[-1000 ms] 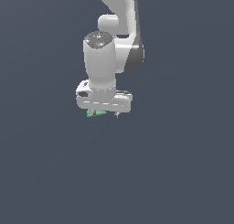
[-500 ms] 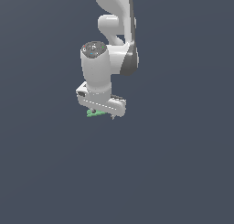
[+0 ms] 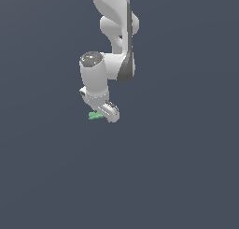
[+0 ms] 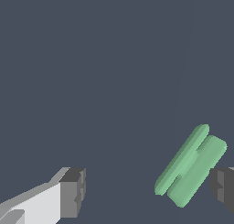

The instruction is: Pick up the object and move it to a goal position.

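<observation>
The object (image 4: pixel 191 165) is a small light-green piece made of two short parallel rounded bars. In the wrist view it lies between my fingers, close beside one dark fingertip (image 4: pixel 223 186) and far from the other fingertip (image 4: pixel 72 192). My gripper (image 4: pixel 146 189) is open, its jaws set wide apart with nothing clamped between them. The exterior view shows the white gripper (image 3: pixel 104 115) low over the object (image 3: pixel 94 115), which sticks out toward the exterior view's left from under the hand.
There is only a plain dark grey-blue surface around the arm (image 3: pixel 114 32), which comes down from the top of the exterior view. No other objects or a goal marker are visible.
The hand has shifted toward the exterior view's left and turned about its axis over the last second. The green object has stayed in about the same place.
</observation>
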Robot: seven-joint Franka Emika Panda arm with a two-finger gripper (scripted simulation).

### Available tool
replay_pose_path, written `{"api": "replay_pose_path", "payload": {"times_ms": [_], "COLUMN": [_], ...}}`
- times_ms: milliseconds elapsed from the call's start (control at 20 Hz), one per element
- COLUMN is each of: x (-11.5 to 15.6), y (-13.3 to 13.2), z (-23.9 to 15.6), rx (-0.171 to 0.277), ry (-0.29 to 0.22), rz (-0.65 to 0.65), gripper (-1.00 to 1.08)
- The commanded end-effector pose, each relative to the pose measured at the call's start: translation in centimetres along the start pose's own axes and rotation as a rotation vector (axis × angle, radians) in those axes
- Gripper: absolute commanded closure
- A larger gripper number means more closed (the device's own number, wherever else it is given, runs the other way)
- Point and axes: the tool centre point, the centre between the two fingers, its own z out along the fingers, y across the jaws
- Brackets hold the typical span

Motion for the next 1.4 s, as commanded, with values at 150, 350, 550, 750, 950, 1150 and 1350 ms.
{"api": "replay_pose_path", "payload": {"times_ms": [150,350,550,750,950,1150,1350], "x": [-1.0,-1.8,-2.5,-3.0,-3.4,-3.6,-3.6], "y": [2.5,4.3,5.9,7.1,7.9,8.3,8.3], "z": [2.0,3.3,4.3,5.1,5.5,5.8,5.8], "rx": [-0.008,-0.015,-0.024,-0.030,-0.035,-0.038,-0.038], "ry": [-0.010,-0.014,-0.016,-0.017,-0.016,-0.016,-0.016], "rz": [0.198,0.339,0.457,0.546,0.606,0.636,0.634], "gripper": [-0.92,-0.92,-0.92,-0.92,-0.92,-0.92,-0.92]}}
